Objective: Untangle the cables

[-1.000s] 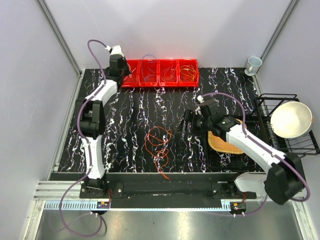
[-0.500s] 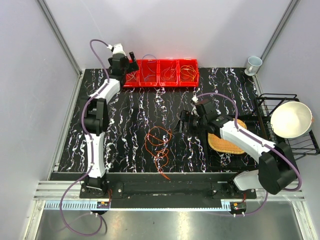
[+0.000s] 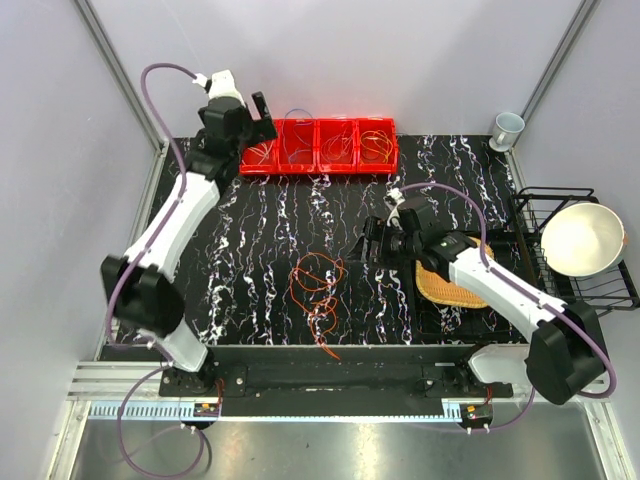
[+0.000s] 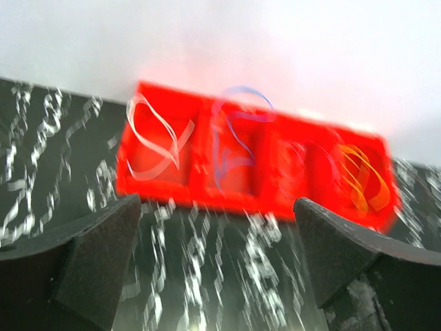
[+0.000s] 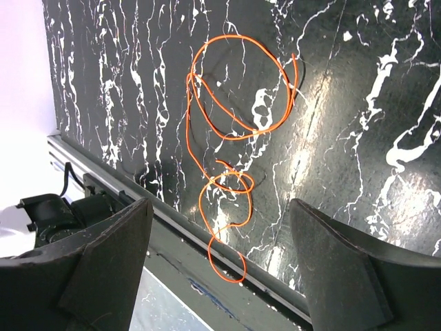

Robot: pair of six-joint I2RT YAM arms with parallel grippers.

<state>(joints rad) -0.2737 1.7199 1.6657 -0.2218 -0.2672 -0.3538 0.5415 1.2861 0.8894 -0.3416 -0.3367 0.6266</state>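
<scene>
Bare desk (image 3: pixel 250 250) lies all around the orange cables (image 3: pixel 318 290). My right jaws, spread wide just right of them, have an open way in to the loops, whose lowest tail reaches the near rail (image 3: pixel 400 362). Under my right arm lies the woven mat (image 3: pixel 445 288); the wire rack (image 3: pixel 560 290) with its bowl (image 3: pixel 582 238) closes the right side, and a cup (image 3: pixel 507 128) stands in the far right corner. My left jaws, spread wide, hang over the left end of the red bins (image 3: pixel 320 160), which line the far edge by the wall (image 3: pixel 350 60) with coils (image 3: pixel 378 143) inside.
</scene>
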